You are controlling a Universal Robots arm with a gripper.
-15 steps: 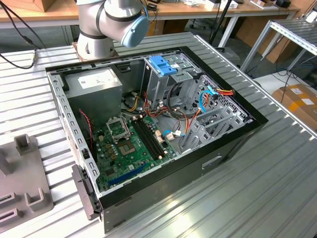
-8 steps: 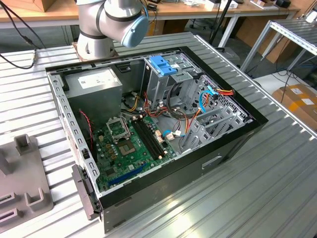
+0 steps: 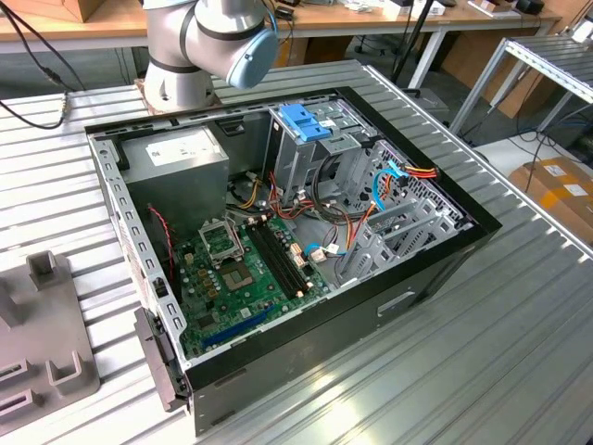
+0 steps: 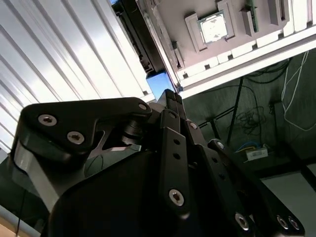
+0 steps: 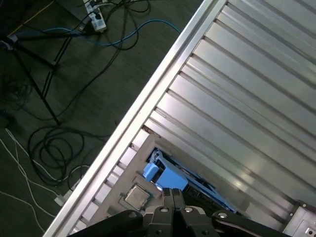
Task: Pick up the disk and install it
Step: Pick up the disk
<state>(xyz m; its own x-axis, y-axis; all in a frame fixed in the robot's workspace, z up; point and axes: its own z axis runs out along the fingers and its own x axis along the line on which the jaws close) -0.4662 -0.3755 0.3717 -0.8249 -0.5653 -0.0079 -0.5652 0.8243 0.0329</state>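
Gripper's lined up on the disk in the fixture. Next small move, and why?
Probably open the jaws first. In the first wrist view the gripper points at the blue-railed disk, which lies ungrasped in its grey fixture near the edge of the table. The fingertips look pressed together, so descending now would likely just push on it.

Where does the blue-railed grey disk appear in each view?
First wrist view: blue-railed grey rectangular disk lies near a square silver chip, just past the fingers.
Second wrist view: its blue edge shows just past the fingers.
Exterior view: blue plastic bracket in the black case is another part.
Shared landmark: ribbed metal table.
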